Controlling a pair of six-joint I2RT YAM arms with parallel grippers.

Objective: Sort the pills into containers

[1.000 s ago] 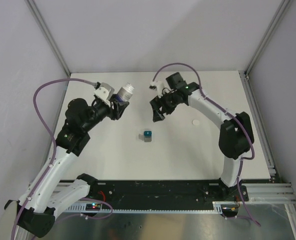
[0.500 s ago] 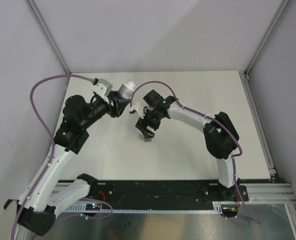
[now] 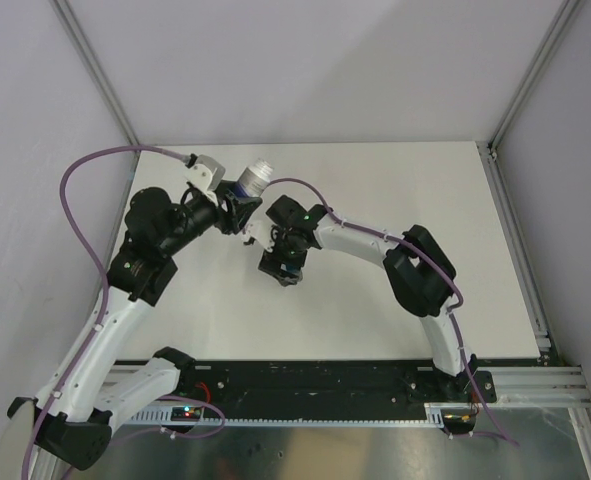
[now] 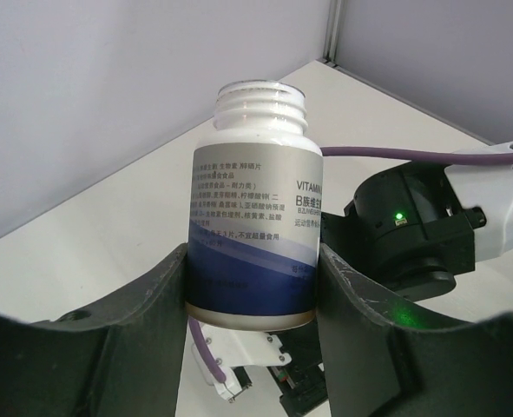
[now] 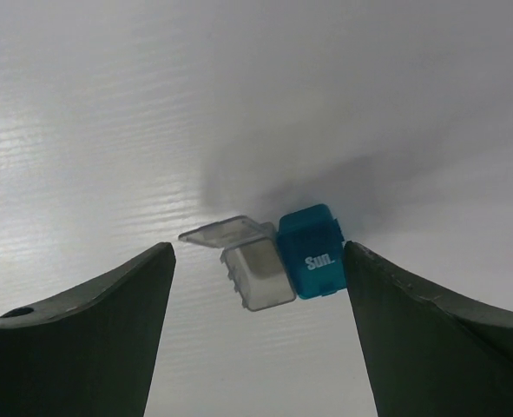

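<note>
The containers show in the right wrist view: a teal cube (image 5: 312, 252) marked "Sun." joined to a grey cube (image 5: 258, 276) whose clear lid stands open. They lie on the white table between the fingers of my right gripper (image 5: 258, 254), which is open around them and apart from them. In the top view my right gripper (image 3: 280, 263) covers them. My left gripper (image 4: 252, 291) is shut on an uncapped white pill bottle (image 4: 254, 200) with a blue label, held in the air just left of and behind the right gripper (image 3: 247, 188). No pills show.
The right arm's black wrist with a green light (image 4: 399, 228) sits close behind the bottle. A purple cable (image 4: 412, 156) runs across there. White walls and metal posts (image 3: 95, 70) bound the table (image 3: 355, 320).
My right gripper has swung left and toward the near edge, from the back middle down over the containers. My left gripper with the bottle has stayed in about the same place.
</note>
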